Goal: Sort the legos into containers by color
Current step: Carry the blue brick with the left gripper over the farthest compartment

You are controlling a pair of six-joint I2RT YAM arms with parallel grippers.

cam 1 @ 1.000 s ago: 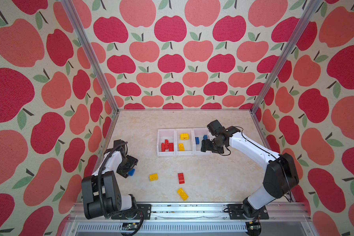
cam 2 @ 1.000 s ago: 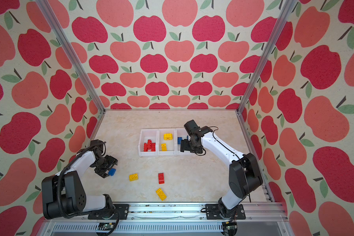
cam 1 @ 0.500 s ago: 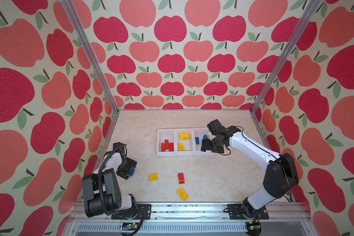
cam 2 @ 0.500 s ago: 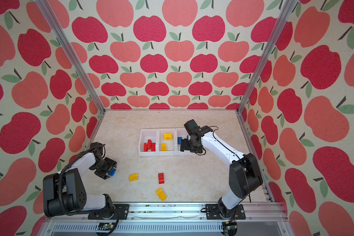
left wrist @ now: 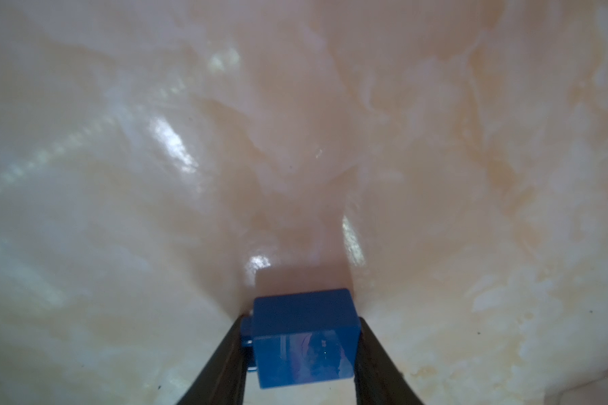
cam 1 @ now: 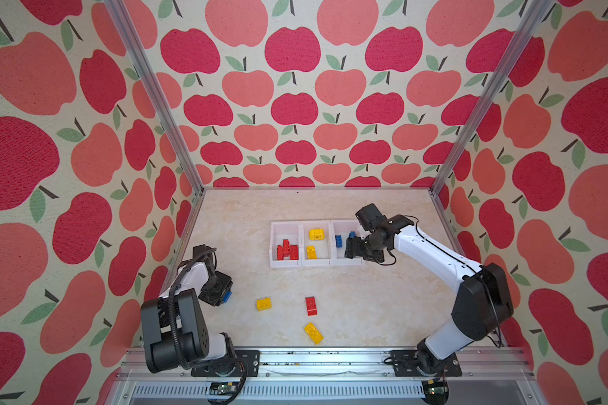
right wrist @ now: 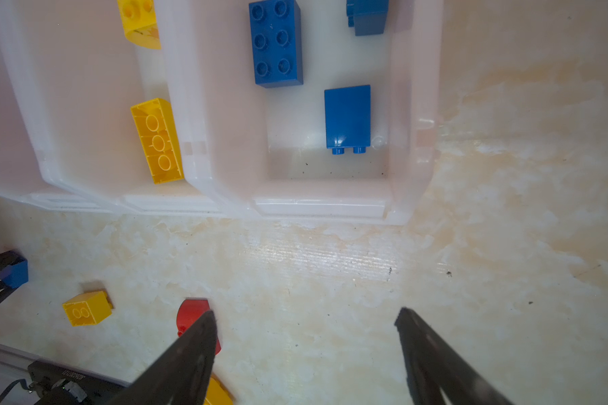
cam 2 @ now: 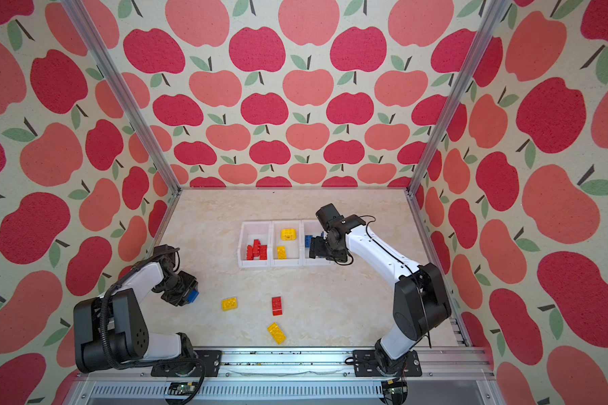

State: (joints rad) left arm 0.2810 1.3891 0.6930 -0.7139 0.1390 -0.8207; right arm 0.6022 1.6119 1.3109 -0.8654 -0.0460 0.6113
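- L gripper [left wrist: 301, 321]: jaws narrow, a finger flat on each side of blue brick [left wrist: 304, 350]. Brick sits on table [left wrist: 330, 140], near left, well apart from bins [cam 1: 285, 263].
- R gripper [right wrist: 306, 314]: jaws wide, empty, hanging over near edge of right bin [right wrist: 320, 207], which has 3 blues in it.
- Step, as I read it: secure blue brick, lift, carry to right bin.
- To do it well: get a firm squeeze before lifting. Brick's faces look smooth, so an off-centre grip may let it twist out.
- Lift straight up, then cross to far right above loose yellow [cam 1: 263, 303], red [cam 1: 311, 305] & 2nd yellow [cam 1: 313, 332].
- R arm [cam 1: 432, 250] is over the target bin. It prob. needs to clear out first or the arms may clash.
- Release low inside right bin, not on the wall shared w/ middle bin [right wrist: 95, 105].
- Writing: none readable on bricks or bins. Small print on black part [right wrist: 67, 377] in R wrist view is too blurred to read.
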